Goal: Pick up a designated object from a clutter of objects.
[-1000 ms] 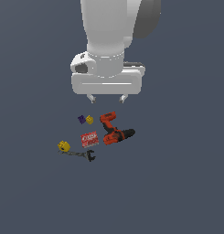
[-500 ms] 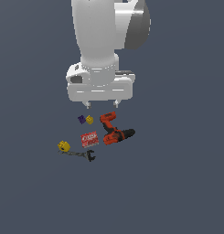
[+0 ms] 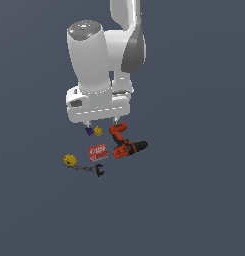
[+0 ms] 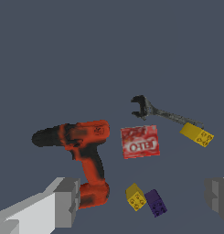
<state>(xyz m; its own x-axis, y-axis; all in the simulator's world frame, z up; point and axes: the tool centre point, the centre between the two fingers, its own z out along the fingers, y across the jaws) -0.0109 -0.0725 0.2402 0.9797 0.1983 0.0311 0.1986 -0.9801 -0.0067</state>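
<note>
Claw (image 4: 143,201) spread wide above the bench; we see the purple block (image 4: 156,203) between its fingers, low in the wrist frame, touching a yellow block (image 4: 136,197).

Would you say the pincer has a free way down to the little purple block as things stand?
Probably yes. The pincer is open above the purple block, and nothing covers it. The catch is the yellow block sitting right against it, with the drill close by, so a finger may nudge those.
</note>
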